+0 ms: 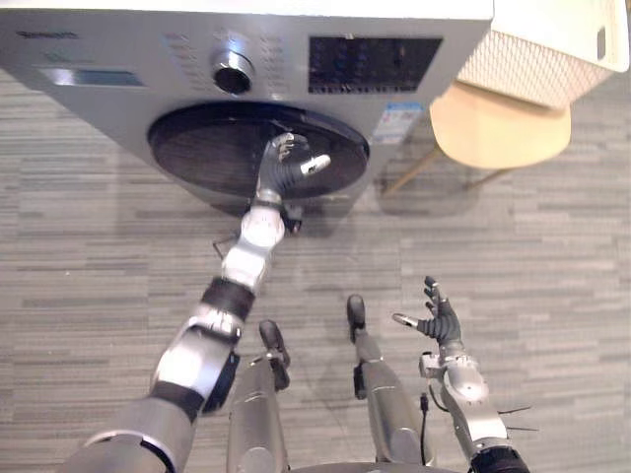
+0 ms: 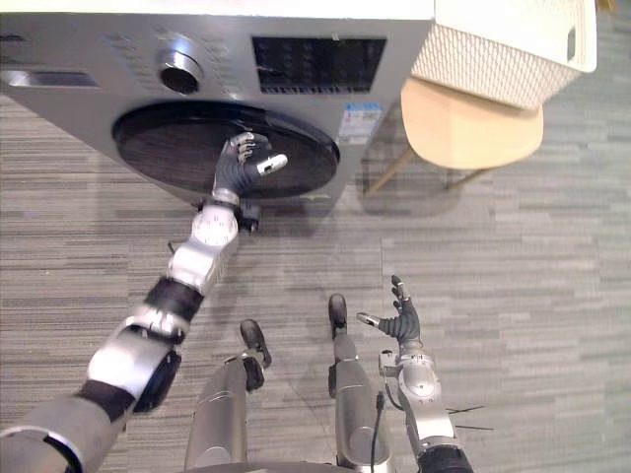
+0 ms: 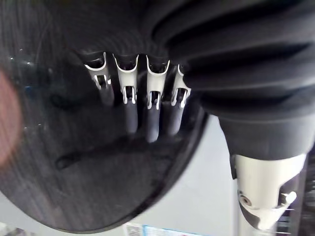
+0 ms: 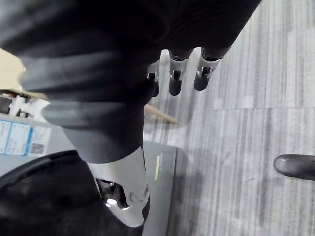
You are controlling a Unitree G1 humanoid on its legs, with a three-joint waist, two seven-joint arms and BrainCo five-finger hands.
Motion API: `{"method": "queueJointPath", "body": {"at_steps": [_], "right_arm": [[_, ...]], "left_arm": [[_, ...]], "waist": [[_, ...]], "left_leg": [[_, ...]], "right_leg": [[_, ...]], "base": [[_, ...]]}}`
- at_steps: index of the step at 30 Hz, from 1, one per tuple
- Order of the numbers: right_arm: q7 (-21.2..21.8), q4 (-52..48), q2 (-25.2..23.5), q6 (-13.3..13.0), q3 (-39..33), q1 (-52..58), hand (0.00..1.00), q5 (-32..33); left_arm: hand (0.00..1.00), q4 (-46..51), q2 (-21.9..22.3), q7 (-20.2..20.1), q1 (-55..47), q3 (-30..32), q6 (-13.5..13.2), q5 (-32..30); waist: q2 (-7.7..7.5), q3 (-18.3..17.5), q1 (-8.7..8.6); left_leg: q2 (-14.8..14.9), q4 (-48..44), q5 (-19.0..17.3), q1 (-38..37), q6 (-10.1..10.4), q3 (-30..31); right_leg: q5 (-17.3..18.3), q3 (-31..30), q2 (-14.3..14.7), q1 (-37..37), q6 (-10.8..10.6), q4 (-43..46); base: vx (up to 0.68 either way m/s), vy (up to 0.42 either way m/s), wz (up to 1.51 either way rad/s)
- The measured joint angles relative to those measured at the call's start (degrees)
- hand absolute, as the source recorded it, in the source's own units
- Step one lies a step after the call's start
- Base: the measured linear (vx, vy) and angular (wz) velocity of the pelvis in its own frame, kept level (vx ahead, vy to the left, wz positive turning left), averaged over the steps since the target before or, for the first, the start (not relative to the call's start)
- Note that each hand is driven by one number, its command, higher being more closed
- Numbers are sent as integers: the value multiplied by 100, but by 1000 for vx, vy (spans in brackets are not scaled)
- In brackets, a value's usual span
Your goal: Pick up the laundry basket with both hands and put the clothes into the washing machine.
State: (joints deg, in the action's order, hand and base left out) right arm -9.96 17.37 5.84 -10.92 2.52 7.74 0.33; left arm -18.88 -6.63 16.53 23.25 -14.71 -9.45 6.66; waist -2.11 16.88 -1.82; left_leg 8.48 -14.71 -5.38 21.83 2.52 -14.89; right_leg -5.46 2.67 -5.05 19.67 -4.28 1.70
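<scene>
The left hand [image 1: 288, 164] is seen just above the centre of the frame, laid against the washing machine's round dark door [image 1: 197, 148], near the door's right-hand part. In the left wrist view its fingers [image 3: 152, 115] are loosely extended with the dark tips at the door's glass, and nothing is gripped; the thumb is held out to the right. The door is shut. Above it, at the top of the frame, a silver dial [image 1: 233, 71] and a dark control panel [image 1: 370, 61] are set in the grey front of the washing machine [image 1: 118, 59], and a small sticker [image 1: 396, 123] is placed beside the door's right edge.

The right hand [image 1: 439, 320] is held in the lower right of the frame over the grey striped floor [image 1: 552, 256], its fingers spread apart and empty.

The laundry basket [image 1: 532, 64], white and perforated, is found in the upper right corner, just beside the machine, overlapping the far edge of a round wooden stool [image 1: 498, 128]. Both hands are well apart from it. Its contents cannot be made out.
</scene>
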Motion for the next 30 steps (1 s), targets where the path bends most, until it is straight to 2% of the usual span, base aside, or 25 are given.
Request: {"method": "queueJointPath", "body": {"at_steps": [2,4,6,7,10,11,13,14,17,18,21,23,24,25,26,27,28,29,30], "right_arm": [[13,168,-27,1,-63,60,0,-50],[26,777,-24,21,-258,-11,0,-89],[50,1155,10,46,-305,-77,0,-95],[147,1380,51,77,-331,-82,0,-100],[290,1722,138,118,-314,-133,0,-131],[307,1793,161,120,-326,-150,0,-156],[373,1836,165,120,-325,-182,0,-164],[379,1849,170,120,-330,-185,0,-164],[377,1860,206,130,-381,-168,0,-161],[369,1913,213,148,-378,-240,0,-160],[372,1947,124,192,-297,-461,0,-203],[379,1953,131,240,-242,-521,0,-273],[385,1964,125,244,-208,-501,0,-273],[390,1964,125,252,-198,-503,0,-278],[390,1960,127,254,-193,-525,0,-278],[393,1929,123,254,-156,-537,0,-277],[391,1915,115,256,-112,-511,0,-277],[394,1884,85,258,-60,-457,0,-277],[394,1816,68,260,-48,-426,0,-277]], "left_arm": [[0,169,82,-103,-802,-48,-82,146],[0,165,104,-358,-1846,29,-98,453],[0,118,100,-553,-2374,259,-99,635],[0,-44,94,-721,-2713,505,-102,671],[0,-577,67,-940,-3132,1129,-103,663],[0,-846,58,-996,-3196,1373,-98,640],[0,-1117,-6,-1020,-3281,1573,-92,554],[0,-1237,-64,-1018,-3326,1673,-74,336],[0,-1395,-78,-1008,-3390,1883,-26,-162],[0,-1544,-80,-985,-3467,2019,-26,-273],[0,-1740,-80,-892,-3627,2236,-23,-278],[0,-1778,-13,-874,-3758,2371,-1,-257],[0,-1759,-21,-873,-3825,2388,0,-253],[0,-1753,-14,-871,-3857,2385,4,-207],[0,-1746,-5,-871,-3860,2380,4,-198],[0,-1656,-10,-867,-3856,2377,5,-134],[0,-1497,-32,-858,-3829,2371,9,-71],[0,-1302,-57,-821,-3733,2356,8,-43],[0,-1228,-56,-775,-3682,2349,2,-28]], "waist": [[-2,-198,33],[85,-402,134],[153,-476,169],[207,-541,254],[327,-733,333],[383,-781,451],[400,-800,562],[401,-811,568],[383,-845,571],[330,-880,595],[220,-941,595],[113,-957,604],[16,-957,615],[-26,-977,614],[-29,-980,624],[-28,-980,570],[-41,-959,550],[-31,-934,488],[-17,-922,441]], "left_leg": [[-119,284,165,-216,3,120],[-273,620,302,-586,17,416],[-331,714,357,-775,53,617],[-365,755,392,-904,92,792],[-476,865,528,-1043,111,1239],[-478,873,530,-1052,109,1352],[-515,873,569,-1029,92,1447],[-540,878,633,-973,75,1404],[-223,702,548,-735,-70,-84],[-194,656,505,-655,-132,-297],[-343,540,358,-555,-255,-301],[-522,67,-11,-417,-368,-306],[-612,-188,-279,-425,-417,-272],[-725,-358,-481,-443,-504,-208],[-762,-413,-540,-455,-541,-165],[-853,-457,-616,-527,-627,4],[-884,-449,-657,-618,-689,188],[-917,-457,-717,-729,-761,510],[-942,-443,-740,-807,-772,691]], "right_leg": [[174,183,-72,-140,-12,98],[368,541,-123,-544,-24,104],[460,778,-163,-832,-16,92],[554,999,-208,-1069,-35,79],[723,1560,-318,-1493,-49,76],[757,1756,-329,-1584,-37,101],[851,1993,-370,-1678,-86,156],[910,2195,-424,-1721,-98,224],[1117,2833,-609,-1824,-230,405],[1190,2873,-705,-1772,-336,440],[1245,2716,-821,-1737,-426,440],[1394,2692,-1091,-1737,-623,702],[1554,2691,-1318,-1737,-679,1110],[1632,2570,-1582,-1535,-552,1870],[1601,2426,-1706,-1356,-385,2338],[1329,1889,-1828,-900,65,3359],[1176,1372,-1785,-532,250,4083],[1490,910,-1496,-241,76,4759],[1685,825,-1325,-163,61,4937]], "base": [[145,-9,61],[208,-2,71],[132,-1,74],[122,-12,97],[74,4,94],[-1,25,91],[-38,16,69],[-80,42,107],[-80,84,113],[1,75,60],[82,123,11],[193,174,21],[263,165,26],[249,121,25],[276,174,38],[313,189,55],[396,171,96],[353,89,102],[372,23,128]]}}
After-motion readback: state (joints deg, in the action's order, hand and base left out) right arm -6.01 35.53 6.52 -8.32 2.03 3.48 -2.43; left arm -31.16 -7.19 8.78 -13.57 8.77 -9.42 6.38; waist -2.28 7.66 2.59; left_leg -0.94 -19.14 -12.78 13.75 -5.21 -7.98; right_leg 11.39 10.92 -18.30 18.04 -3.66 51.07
